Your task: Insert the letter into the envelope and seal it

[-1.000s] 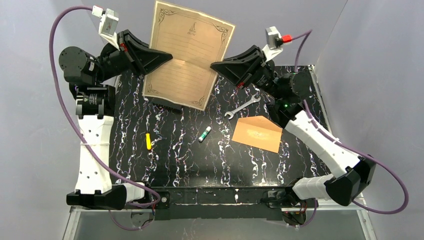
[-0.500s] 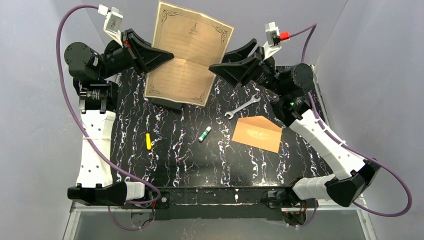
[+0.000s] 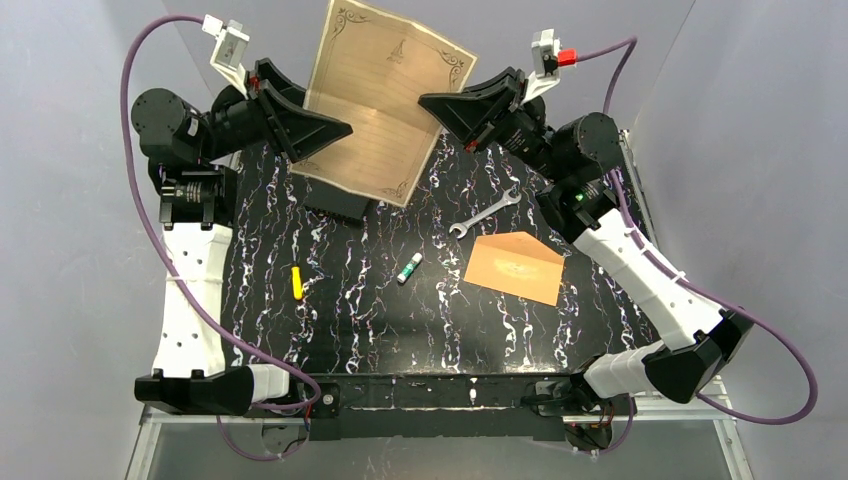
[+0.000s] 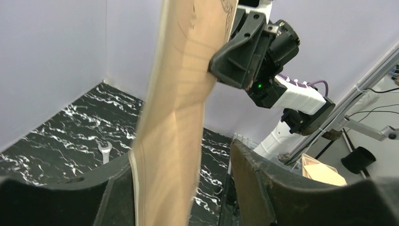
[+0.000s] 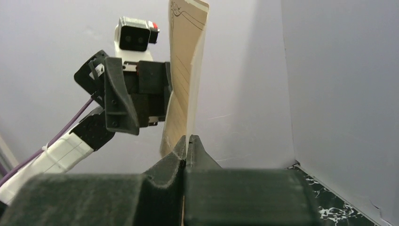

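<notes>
Cream paper letter (image 3: 383, 100) with a dark ornate printed border was up in the air over the far side of the black, white-veined table (image 3: 380, 330), with a soft crease across its middle. Right gripper (image 5: 187, 141) had its jaws pressed together on the sheet's edge. Left gripper (image 4: 181, 165) had its fingers spread with the sheet between them, contact unclear. Flat orange-brown kraft envelope (image 3: 515, 267) lay on the table, well apart from the letter and near a steel wrench (image 3: 485, 213).

In the left wrist view the letter (image 4: 174, 117) is blurred, its top and bottom cut off
</notes>
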Robot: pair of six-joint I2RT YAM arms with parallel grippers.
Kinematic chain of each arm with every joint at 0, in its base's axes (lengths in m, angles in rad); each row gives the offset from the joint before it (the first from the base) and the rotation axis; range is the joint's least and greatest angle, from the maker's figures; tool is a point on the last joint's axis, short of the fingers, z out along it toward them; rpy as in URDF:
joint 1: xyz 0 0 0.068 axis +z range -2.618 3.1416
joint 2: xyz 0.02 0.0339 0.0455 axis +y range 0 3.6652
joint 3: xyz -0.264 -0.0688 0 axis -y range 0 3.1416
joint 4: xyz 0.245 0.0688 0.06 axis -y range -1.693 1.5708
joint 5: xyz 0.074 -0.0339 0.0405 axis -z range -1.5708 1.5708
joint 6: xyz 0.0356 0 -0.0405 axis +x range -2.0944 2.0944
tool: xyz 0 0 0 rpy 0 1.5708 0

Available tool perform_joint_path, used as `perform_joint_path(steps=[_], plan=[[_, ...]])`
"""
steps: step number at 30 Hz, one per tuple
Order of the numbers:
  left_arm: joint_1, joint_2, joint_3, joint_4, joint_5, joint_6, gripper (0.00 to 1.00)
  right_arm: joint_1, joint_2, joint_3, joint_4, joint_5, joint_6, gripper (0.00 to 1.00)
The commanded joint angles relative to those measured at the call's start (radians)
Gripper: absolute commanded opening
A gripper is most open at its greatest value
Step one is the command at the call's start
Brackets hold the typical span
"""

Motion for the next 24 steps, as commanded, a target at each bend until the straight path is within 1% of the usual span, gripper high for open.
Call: perform_joint_path(steps=[1, 3, 4, 7, 9, 10, 11, 13, 14, 15, 16, 17, 18, 20, 22, 24], plan=[[0.006, -0.035, -0.062, 0.016, 0.021, -0.048, 0.57, -0.002, -0.037, 0.020, 0.033, 0.100, -0.044, 0.01], [0.006, -0.044, -0.093, 0.017, 0.020, -0.045, 0.52, -0.002, -0.029, 0.040, 0.013, 0.086, -0.055, 0.01], [0.007, -0.046, -0.101, 0.017, 0.020, -0.040, 0.46, -0.004, -0.024, 0.047, 0.008, 0.076, -0.053, 0.01], [0.016, -0.037, -0.108, 0.017, 0.006, -0.039, 0.26, -0.004, -0.007, 0.062, 0.006, 0.009, -0.056, 0.01], [0.017, -0.020, -0.100, 0.017, -0.018, -0.045, 0.06, -0.004, 0.003, 0.085, -0.033, -0.059, -0.090, 0.01], [0.017, -0.011, -0.095, 0.014, -0.047, -0.054, 0.00, -0.004, 0.010, 0.099, -0.063, -0.113, -0.122, 0.01], [0.052, -0.002, -0.091, 0.008, -0.101, -0.081, 0.00, -0.004, 0.016, 0.122, -0.115, -0.177, -0.183, 0.01], [0.075, 0.029, -0.079, 0.006, -0.136, -0.127, 0.00, -0.004, 0.029, 0.175, -0.314, -0.203, -0.341, 0.01], [0.080, 0.045, -0.069, 0.005, -0.140, -0.136, 0.00, -0.004, 0.028, 0.187, -0.396, -0.195, -0.411, 0.08], [0.083, 0.066, -0.060, 0.003, -0.145, -0.147, 0.00, -0.003, 0.027, 0.194, -0.451, -0.187, -0.466, 0.18], [0.084, 0.086, -0.049, 0.003, -0.149, -0.161, 0.00, -0.003, 0.025, 0.197, -0.484, -0.187, -0.510, 0.31], [0.083, 0.113, -0.039, 0.003, -0.150, -0.177, 0.00, -0.004, 0.026, 0.202, -0.516, -0.187, -0.535, 0.48], [0.084, 0.141, -0.025, 0.003, -0.147, -0.199, 0.00, -0.005, 0.029, 0.212, -0.544, -0.193, -0.554, 0.62], [0.084, 0.192, 0.002, 0.003, -0.126, -0.221, 0.00, -0.003, 0.046, 0.246, -0.625, -0.208, -0.599, 0.69], [0.084, 0.216, 0.009, 0.004, -0.116, -0.209, 0.00, -0.004, 0.062, 0.269, -0.682, -0.213, -0.628, 0.72], [0.085, 0.222, 0.004, 0.004, -0.107, -0.169, 0.00, -0.004, 0.060, 0.263, -0.682, -0.171, -0.618, 0.73]])
